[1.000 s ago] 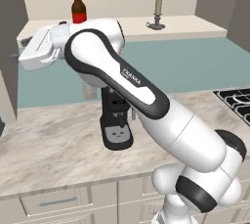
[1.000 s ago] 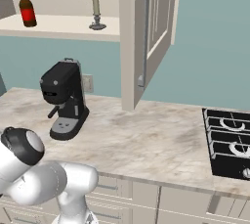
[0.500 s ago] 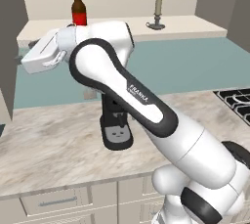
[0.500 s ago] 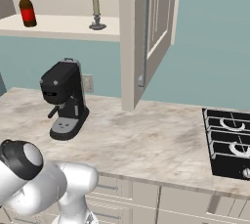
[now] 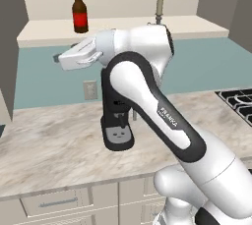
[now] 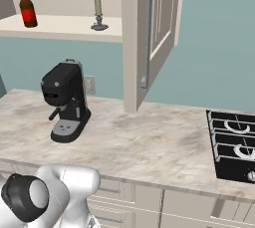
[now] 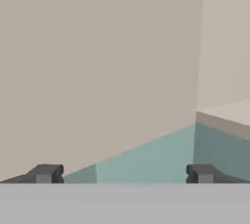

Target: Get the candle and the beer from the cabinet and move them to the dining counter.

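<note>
beer (image 5: 79, 10): upright on the cabinet (image 6: 64, 25) shelf — candle (image 6: 98, 14) well apart
gripper (image 7: 122, 174): your jaws gape wide, empty

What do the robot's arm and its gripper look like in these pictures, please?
The arm is glossy white, built of rounded, tubular links with dark charcoal bands at the joints and small dark "FRANKA" lettering on one link. No loose cables show. Its hand is a white, wedge-shaped block. The gripper ends in two small, dark grey, blocky fingertips. In the right base view a white shoulder carries a dark round joint cap.
</note>
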